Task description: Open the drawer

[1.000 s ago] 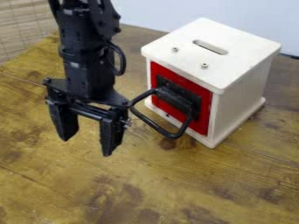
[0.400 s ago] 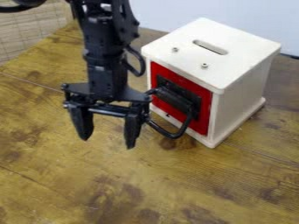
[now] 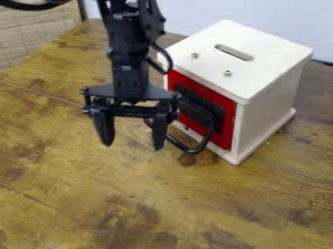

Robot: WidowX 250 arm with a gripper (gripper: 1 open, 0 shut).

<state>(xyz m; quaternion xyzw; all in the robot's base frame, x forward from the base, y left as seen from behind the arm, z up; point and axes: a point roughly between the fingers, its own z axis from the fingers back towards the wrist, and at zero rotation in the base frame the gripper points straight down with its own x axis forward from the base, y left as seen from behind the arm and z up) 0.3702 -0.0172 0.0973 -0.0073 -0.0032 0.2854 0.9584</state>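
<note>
The camera view shows 1 black robot arm reaching down from the top edge over a brown wooden table. Its gripper points downward, with its 2 fingers spread and a gap between them; nothing sits in that gap. Both fingertips hang in front of the red face, on the left side of the picture from it.

The drawer is in the side of a small white box, to the right of the gripper in the picture. Its red front faces the arm and looks closed, lying about level with the box's side. A big black loop handle stands out from that front, sloping down toward the table. The gripper is near the handle and overlaps part of it in the view; whether the 2 touch, I cannot tell.

The top of the box has 1 long slot and 2 small round metal fittings. A white surface rises behind the box, and a slatted mat lies at the upper left.
</note>
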